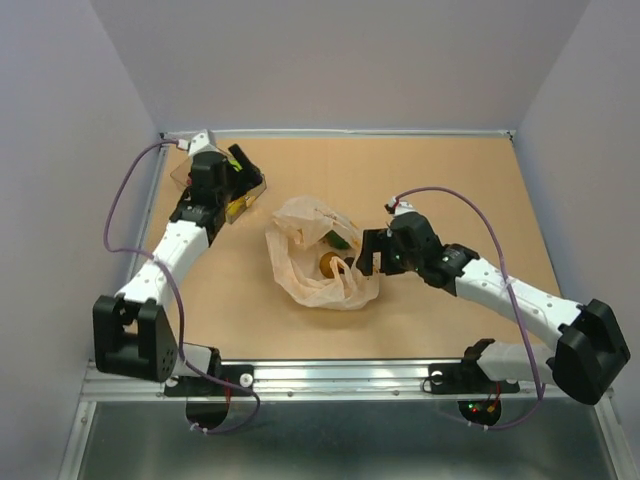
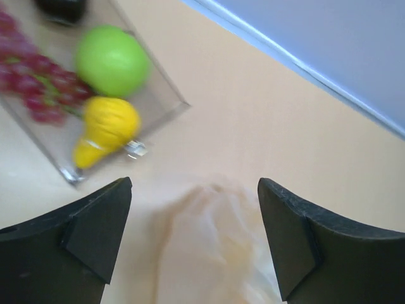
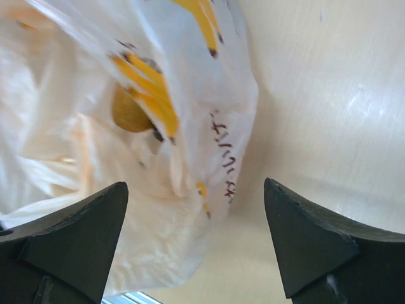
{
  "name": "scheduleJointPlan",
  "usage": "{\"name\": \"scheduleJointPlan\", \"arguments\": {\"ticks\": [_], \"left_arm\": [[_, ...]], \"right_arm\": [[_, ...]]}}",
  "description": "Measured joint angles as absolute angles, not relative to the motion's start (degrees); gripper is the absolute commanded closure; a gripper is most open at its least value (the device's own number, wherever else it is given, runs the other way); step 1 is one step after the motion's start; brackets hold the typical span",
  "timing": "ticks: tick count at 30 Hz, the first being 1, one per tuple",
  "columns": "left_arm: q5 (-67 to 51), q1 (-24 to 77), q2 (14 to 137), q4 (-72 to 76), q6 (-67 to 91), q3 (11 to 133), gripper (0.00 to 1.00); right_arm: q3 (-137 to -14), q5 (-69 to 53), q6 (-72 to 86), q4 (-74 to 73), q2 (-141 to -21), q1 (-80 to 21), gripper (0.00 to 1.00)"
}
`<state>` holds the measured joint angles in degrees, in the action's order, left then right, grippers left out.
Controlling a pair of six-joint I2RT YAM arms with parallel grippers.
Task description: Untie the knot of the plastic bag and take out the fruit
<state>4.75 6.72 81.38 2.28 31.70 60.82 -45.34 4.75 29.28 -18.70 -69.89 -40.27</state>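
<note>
Right wrist — plastic bag just fwd of right gripper, jaws wide, empty.

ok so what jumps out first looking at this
The crumpled plastic bag in the middle of the table, its mouth open with an orange fruit and a dark green one showing inside. Next, the clear tray at the far left, holding a bright green fruit, a yellow one and red berries. The left gripper hangs open by the tray, the right gripper open beside the bag.
</note>
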Motion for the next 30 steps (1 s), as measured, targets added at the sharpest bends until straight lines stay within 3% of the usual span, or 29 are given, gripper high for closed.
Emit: {"name": "scheduleJointPlan", "arguments": {"ticks": [7, 16, 21, 22, 24, 26, 30], "left_arm": [[5.2, 24.5, 61.4, -0.7, 28.9, 51.0, 0.16], [8.0, 38.9, 57.6, -5.5, 30.9, 43.4, 0.16], [9.5, 44.0, 60.1, -5.7, 32.4, 43.4, 0.16], [9.5, 44.6, 60.5, -5.8, 32.6, 43.4, 0.16], [9.5, 46.1, 61.9, -5.8, 33.2, 43.4, 0.16], [9.6, 47.3, 63.2, -5.7, 33.5, 43.5, 0.16], [9.2, 49.6, 67.0, -5.4, 33.8, 43.5, 0.17]], "right_arm": [[-55.9, 5.0, 27.0, -21.1, -68.8, -42.8, 0.24], [-60.7, 2.8, 27.3, -21.1, -78.3, -47.7, 0.35], [-54.8, 2.0, 30.8, -20.5, -81.6, -49.4, 0.64], [-52.8, 1.9, 31.5, -20.5, -81.3, -49.6, 0.77], [-49.9, 1.7, 32.3, -20.3, -81.1, -49.6, 0.89], [-47.3, 1.7, 33.3, -19.5, -80.7, -49.6, 0.98], [-42.4, 1.7, 34.7, -17.9, -79.8, -49.6, 0.99]]}}
